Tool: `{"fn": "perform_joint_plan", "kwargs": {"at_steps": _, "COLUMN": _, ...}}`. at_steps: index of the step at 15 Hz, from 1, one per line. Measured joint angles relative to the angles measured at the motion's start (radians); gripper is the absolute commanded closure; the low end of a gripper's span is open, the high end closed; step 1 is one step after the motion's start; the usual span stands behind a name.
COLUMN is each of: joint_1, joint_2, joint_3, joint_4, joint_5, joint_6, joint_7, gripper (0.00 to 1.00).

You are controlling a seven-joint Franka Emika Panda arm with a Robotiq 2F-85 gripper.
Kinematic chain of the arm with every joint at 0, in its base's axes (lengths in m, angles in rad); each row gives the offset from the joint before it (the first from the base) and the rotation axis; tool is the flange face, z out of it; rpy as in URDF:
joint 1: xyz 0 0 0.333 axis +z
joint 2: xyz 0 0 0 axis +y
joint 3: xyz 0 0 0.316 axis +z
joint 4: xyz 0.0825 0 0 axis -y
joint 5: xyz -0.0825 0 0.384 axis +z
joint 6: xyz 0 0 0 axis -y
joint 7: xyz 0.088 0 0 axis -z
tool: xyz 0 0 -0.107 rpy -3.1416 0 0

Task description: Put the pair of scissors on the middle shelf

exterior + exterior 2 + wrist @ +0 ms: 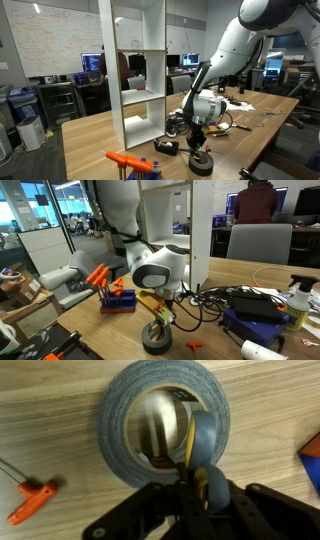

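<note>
The gripper point(195, 488) is pointing straight down at the wooden table point(60, 400) and is pinching its fingers together on the pair of scissors point(203, 442), whose blue and yellow handle is showing just past the fingertips in the wrist view. The pair of scissors is hanging over the opening of a grey roll of tape point(165, 435) that is lying flat on the table; the pictures are not making clear whether the two are touching. In an exterior view the arm point(235, 45) is reaching down from the upper right, and the gripper is hovering just above the roll of tape. The middle shelf point(141, 93) is sitting inside the tall white shelf unit point(153, 25), which is standing upright on the table near the arm, and the pair of scissors is hanging well below and apart from that board. An orange-handled hex key point(30, 500) is lying on the table near the roll of tape without touching it. In an exterior view a blue rack point(118, 301) is standing to the left of the gripper, holding orange-handled tools.
</note>
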Motion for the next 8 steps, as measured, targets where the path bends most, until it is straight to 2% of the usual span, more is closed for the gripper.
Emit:
{"fn": "perform_joint_plan", "kwargs": {"at_steps": 4, "joint_1": 0.010, "joint_2": -0.031, "joint_3": -0.002, "joint_4": -0.004, "joint_5": -0.048, "joint_6": -0.015, "joint_7": 0.056, "gripper": 0.94}}
{"fn": "perform_joint_plan", "kwargs": {"at_steps": 8, "joint_1": 0.063, "joint_2": -0.147, "joint_3": -0.047, "joint_4": -0.030, "joint_5": -0.158, "joint_6": -0.105, "joint_7": 0.184, "gripper": 0.94}}
